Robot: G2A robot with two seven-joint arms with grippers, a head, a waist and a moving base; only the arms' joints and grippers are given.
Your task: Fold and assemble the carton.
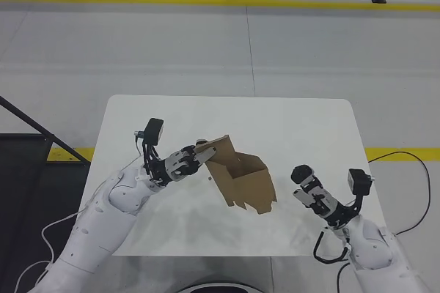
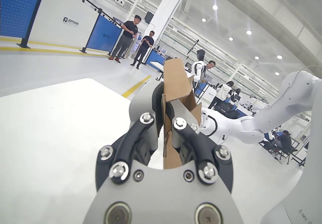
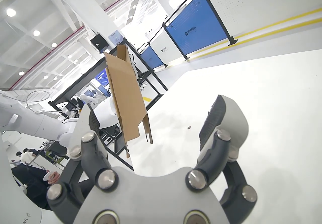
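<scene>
Above the white counter (image 1: 293, 124), seen from the top view, the brown carton (image 1: 242, 179) is held up near the middle, opened into a box-shaped sleeve and tilted, with its open mouth facing up. The left hand (image 1: 199, 155) meets its upper flap from the side. The right hand (image 1: 303, 184) is well apart from the carton, on the other side.

In the left wrist view, the left hand (image 2: 167, 109) is closed on a cardboard panel of the carton (image 2: 176, 76), which stands edge-on between the two pads and rises past them.

In the right wrist view, the right hand (image 3: 151, 119) is spread wide with nothing between its pads. The carton (image 3: 125, 99) hangs beyond it, and small loose flaps dangle at its lower end.

As I judge it, the task is partly done. The flat blank has been opened into a sleeve, but the end flaps are unfolded and neither end is closed. Folding and tucking those flaps is what is left, and the free right hand seems well placed for it.
</scene>
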